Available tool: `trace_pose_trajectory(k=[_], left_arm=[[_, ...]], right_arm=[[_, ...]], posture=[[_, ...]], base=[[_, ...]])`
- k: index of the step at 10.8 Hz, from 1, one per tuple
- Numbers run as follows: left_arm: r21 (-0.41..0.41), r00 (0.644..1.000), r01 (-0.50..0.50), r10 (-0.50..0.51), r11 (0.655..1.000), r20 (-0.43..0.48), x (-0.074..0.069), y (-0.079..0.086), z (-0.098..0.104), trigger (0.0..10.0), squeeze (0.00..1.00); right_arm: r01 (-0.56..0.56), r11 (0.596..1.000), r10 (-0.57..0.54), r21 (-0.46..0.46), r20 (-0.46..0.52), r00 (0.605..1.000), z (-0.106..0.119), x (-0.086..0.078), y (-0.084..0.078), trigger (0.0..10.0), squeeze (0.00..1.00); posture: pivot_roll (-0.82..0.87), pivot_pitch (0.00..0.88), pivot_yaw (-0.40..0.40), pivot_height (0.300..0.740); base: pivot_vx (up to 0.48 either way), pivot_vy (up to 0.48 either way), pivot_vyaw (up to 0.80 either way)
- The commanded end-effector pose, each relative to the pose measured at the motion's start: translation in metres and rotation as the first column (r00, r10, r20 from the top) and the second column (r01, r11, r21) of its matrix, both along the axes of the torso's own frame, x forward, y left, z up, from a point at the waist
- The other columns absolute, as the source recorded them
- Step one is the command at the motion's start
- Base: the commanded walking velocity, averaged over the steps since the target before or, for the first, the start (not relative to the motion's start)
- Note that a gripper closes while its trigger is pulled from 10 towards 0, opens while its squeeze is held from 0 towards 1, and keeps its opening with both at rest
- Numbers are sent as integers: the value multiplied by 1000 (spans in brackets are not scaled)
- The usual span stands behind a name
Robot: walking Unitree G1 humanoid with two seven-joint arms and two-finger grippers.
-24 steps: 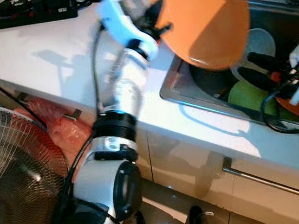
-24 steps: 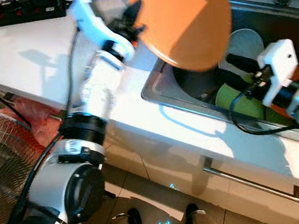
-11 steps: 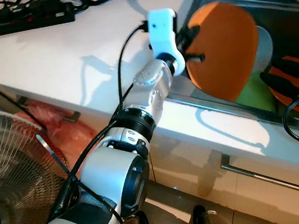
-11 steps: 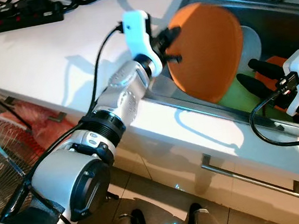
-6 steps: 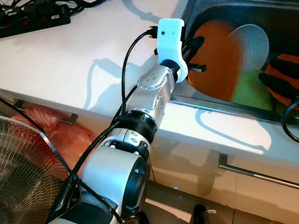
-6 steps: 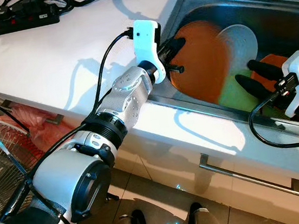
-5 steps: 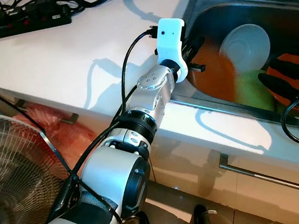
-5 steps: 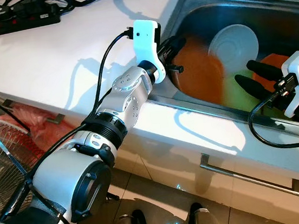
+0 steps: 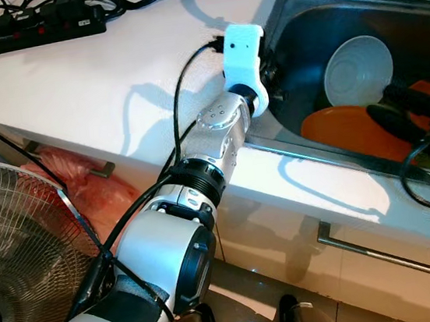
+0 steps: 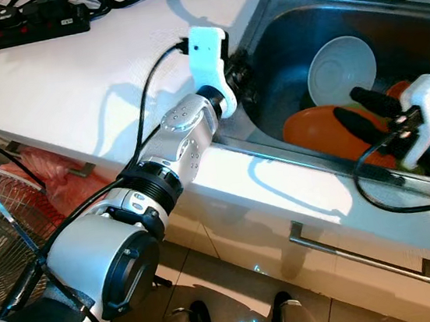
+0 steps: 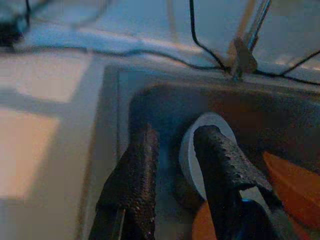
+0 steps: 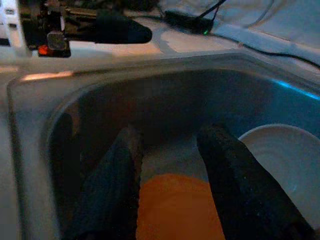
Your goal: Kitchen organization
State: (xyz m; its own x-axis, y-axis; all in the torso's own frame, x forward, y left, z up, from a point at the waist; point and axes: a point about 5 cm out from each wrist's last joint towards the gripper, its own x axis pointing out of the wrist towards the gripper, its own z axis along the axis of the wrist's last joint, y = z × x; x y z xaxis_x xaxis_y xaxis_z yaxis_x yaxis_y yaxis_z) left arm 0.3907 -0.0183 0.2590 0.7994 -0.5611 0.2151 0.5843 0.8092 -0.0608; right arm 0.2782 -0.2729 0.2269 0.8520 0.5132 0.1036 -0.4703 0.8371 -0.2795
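Your left pincer sits at the sink's near-left rim, fingers parted, empty. The orange plate lies flat in the sink beside the white bowl. Your right pincer hovers over the plate — spread, apparently gripping nothing.

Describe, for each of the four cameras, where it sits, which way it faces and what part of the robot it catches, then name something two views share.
Left eye view: head, looking down at the sink; left arm, left gripper.
Right eye view: same scene; right gripper over the orange plate.
Left wrist view: along open black fingers into the basin.
Right wrist view: along open fingers across the basin.
Shared: both wrist views show the white bowl.
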Motion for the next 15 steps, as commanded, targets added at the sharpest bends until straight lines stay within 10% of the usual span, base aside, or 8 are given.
trace_pose_trajectory(k=[1, 4, 7, 15], left_arm=[[-18, 994, 7, -5, 1000, 110, -9, -15, 18, 10000, 0], [-4, 946, -223, 217, 975, 241, 8, 54, 25, 10000, 0], [-19, 864, -458, 450, 889, 227, 0, 133, -14, 10000, 0], [-80, 797, -535, 533, 841, 284, -44, 141, -42, 10000, 0]], right_arm=[[47, 998, -50, 30, 71, 996, 7, 8, 8, 10000, 0], [169, 965, -198, 200, 136, 971, 11, 27, 23, 10000, 0], [200, 925, -255, 324, 138, 957, 7, 38, 49, 10000, 0], [367, 844, -456, 391, 163, 875, -14, 35, 62, 10000, 0]], posture=[[-94, 216, 78, 740], [-54, 204, 70, 740], [-42, 180, 50, 740], [-28, 162, 52, 740]], base=[[0, 0, 0], [0, 0, 0], [0, 0, 0], [0, 0, 0]])
